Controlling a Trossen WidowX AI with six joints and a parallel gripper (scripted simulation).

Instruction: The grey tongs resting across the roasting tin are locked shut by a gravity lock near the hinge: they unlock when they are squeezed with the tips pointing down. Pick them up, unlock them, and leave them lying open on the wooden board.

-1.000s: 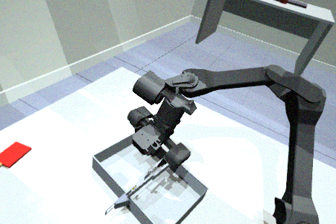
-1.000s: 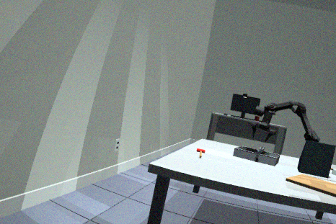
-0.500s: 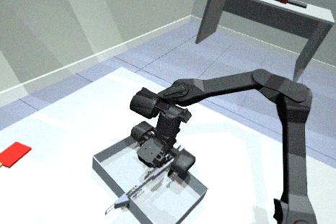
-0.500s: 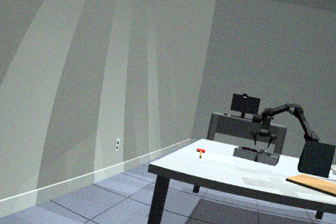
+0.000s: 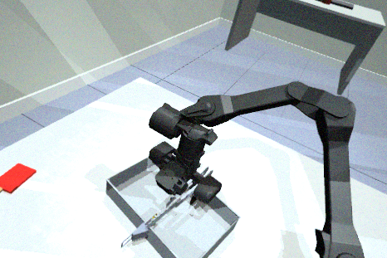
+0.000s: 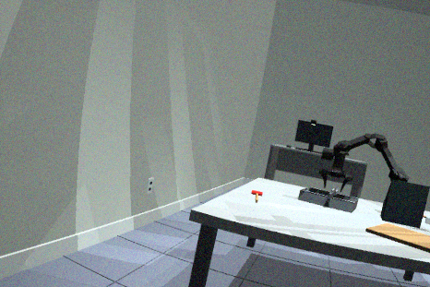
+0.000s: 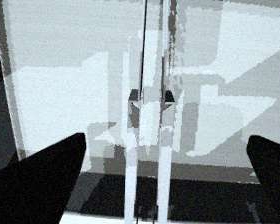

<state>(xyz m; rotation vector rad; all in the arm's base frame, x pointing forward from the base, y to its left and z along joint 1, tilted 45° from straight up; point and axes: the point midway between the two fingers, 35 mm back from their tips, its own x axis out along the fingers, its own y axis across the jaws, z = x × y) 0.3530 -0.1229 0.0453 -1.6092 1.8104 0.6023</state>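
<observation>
The grey tongs (image 5: 140, 231) (image 7: 163, 192) lie across the grey roasting tin (image 5: 123, 207) (image 6: 314, 197), with the hinge end past its near wall in the top view and the tips past the opposite wall. Their two arms run side by side, close together, in the wrist view. My gripper (image 6: 333, 188) (image 7: 167, 141) is open and points down over the tin. Its fingers stand on either side of the tongs, with a gap to each. The gripper body hides part of the tongs in the top view. The wooden board (image 6: 398, 231) lies at the right in the exterior view.
A tool with a red head (image 5: 17, 177) (image 6: 256, 193) lies on the white table away from the tin. A tall black box (image 6: 404, 204) stands right of the tin and behind the board in the exterior view. A desk (image 5: 307, 9) with a monitor stands behind the table.
</observation>
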